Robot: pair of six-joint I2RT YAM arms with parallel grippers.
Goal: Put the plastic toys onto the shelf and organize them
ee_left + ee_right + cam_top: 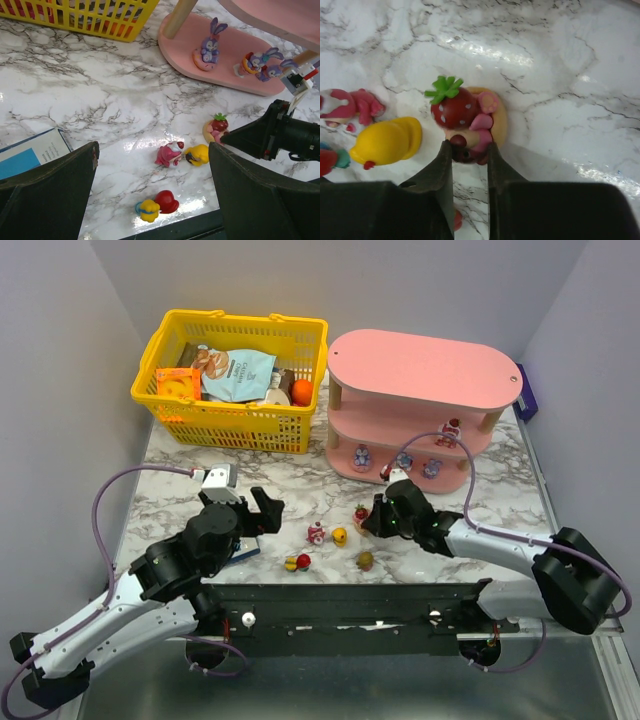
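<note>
My right gripper (469, 150) is shut on the lower part of a strawberry-hat toy (462, 112), which stands on the marble table; in the top view this toy (360, 512) sits at the right gripper (370, 520). Beside it lie a yellow toy (387, 141) and a pink toy (350, 107). My left gripper (153, 150) hangs open above the table, over a red and yellow toy pair (156, 204). The pink shelf (420, 365) stands at the back right, with purple bunny toys (209, 47) on its lowest tier.
A yellow mesh basket (240, 318) of snack packets stands at the back left. A flat blue box (30, 155) lies under the left arm. Another small toy (366, 560) lies near the front edge. A dark purple object (527, 395) sits behind the shelf's right end.
</note>
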